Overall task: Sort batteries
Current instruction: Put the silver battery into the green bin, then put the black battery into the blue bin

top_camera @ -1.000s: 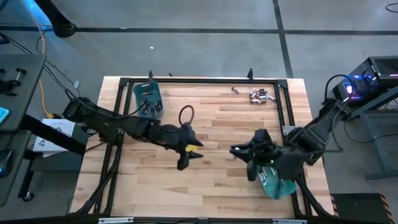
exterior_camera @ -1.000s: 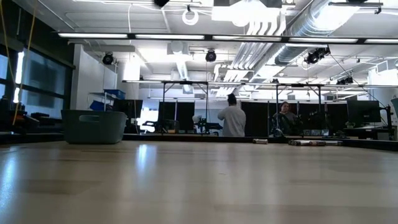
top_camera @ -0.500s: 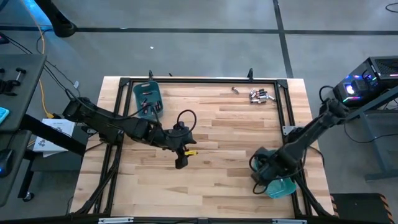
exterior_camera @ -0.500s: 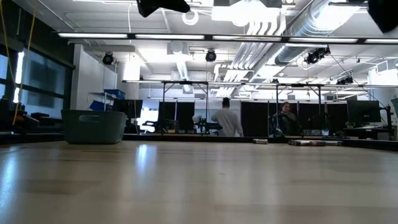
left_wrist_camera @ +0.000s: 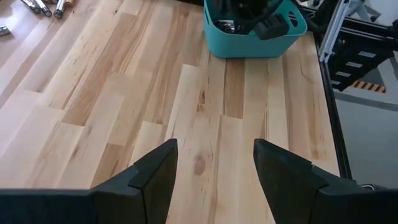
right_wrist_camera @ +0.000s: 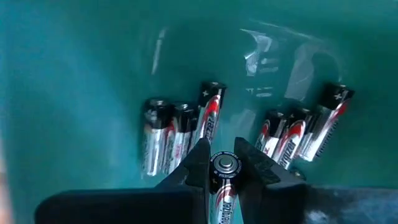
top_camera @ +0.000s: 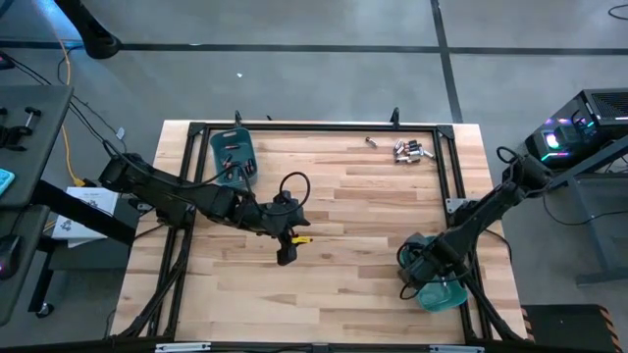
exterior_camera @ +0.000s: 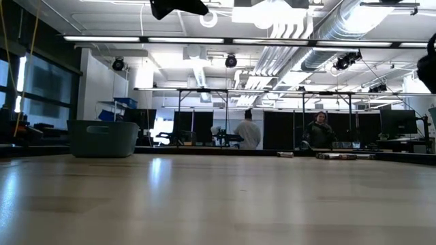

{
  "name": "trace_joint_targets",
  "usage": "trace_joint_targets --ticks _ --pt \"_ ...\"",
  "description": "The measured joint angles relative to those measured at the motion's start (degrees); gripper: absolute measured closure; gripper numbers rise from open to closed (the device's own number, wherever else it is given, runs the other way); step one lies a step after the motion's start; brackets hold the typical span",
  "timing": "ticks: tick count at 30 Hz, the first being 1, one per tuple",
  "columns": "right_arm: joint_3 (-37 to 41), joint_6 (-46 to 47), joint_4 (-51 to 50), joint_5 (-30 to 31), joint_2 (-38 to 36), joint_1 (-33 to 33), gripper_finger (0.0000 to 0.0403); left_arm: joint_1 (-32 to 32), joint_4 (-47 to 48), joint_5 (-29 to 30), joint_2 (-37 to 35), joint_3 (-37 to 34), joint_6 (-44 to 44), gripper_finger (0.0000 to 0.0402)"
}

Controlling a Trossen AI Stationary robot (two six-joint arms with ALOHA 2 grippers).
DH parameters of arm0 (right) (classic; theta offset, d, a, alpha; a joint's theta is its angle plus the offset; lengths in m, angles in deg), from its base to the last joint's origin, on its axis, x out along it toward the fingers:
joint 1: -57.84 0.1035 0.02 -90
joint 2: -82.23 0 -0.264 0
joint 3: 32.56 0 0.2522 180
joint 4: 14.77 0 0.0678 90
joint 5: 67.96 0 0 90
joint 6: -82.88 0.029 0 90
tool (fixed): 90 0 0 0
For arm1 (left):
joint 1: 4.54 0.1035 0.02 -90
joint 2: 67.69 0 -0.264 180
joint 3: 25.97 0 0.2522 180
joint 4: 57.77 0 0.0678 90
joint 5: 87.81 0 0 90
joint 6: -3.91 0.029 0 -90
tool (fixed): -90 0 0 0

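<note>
My right gripper (right_wrist_camera: 222, 150) reaches down inside the teal bin (top_camera: 448, 293) at the table's near right corner, shut on a battery (right_wrist_camera: 224, 186). Several dark batteries (right_wrist_camera: 181, 142) with silver and red bands lie flat on that bin's floor. My left gripper (left_wrist_camera: 214, 147) hangs open over the bare middle of the table (top_camera: 286, 256). A loose pile of batteries (top_camera: 412, 150) rests on the boards near the far right edge. A second teal bin (top_camera: 234, 157) stands at the far left with small dark things inside. My right gripper pinches one battery between its two fingers, which lie along the cell's length. The battery's round metal end cap (right_wrist_camera: 225, 165) faces up toward the wrist camera, away from the bin floor. The fingers come from above, pointing down. The battery is clear of the batteries lying below.
A black metal frame (top_camera: 314, 128) runs along the table's far edge and both sides. Bare boards stretch between the two bins. In the low view the far left bin (exterior_camera: 102, 138) stands on the table and people move in the room behind.
My right gripper has swung from above the boards beside the near right bin toward the near edge, tipped downward and gone into that bin. My left gripper has drawn back a little toward the table's left and has stayed open.
</note>
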Motion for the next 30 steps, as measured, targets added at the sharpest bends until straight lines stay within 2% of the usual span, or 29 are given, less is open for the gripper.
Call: trace_joint_targets --ticks 3,12,16,19,23,27,30 --pt "2.03 1.93 1.91 -0.14 0.00 0.37 0.0371 0.00 0.01 -0.01 0.00 0.02 0.00 0.0200" --pt "2.77 4.63 2.21 0.07 0.01 0.38 0.0310 0.00 0.02 -0.02 0.00 0.04 0.02 0.0200" --pt "2.73 4.59 1.68 -2.89 -1.10 0.38 0.0298 0.00 0.02 -0.02 0.00 0.04 0.01 0.0200" --pt "0.65 4.50 -1.34 -4.85 -3.97 0.38 0.0297 0.00 0.02 -0.02 0.00 0.07 -0.53 0.0200" --pt "-5.67 3.86 -8.58 -4.38 -9.15 0.67 0.0296 1.54 0.00 -1.39 0.00 0.07 -4.76 0.0200" --pt "-12.85 0.28 -14.24 -0.08 -13.95 0.62 0.0295 6.55 0.00 -5.65 0.00 0.07 -8.09 0.0200" --pt "-16.91 -0.75 -15.76 12.36 -16.47 0.47 0.0295 11.78 -0.02 -9.34 0.00 0.07 -7.94 0.0200"
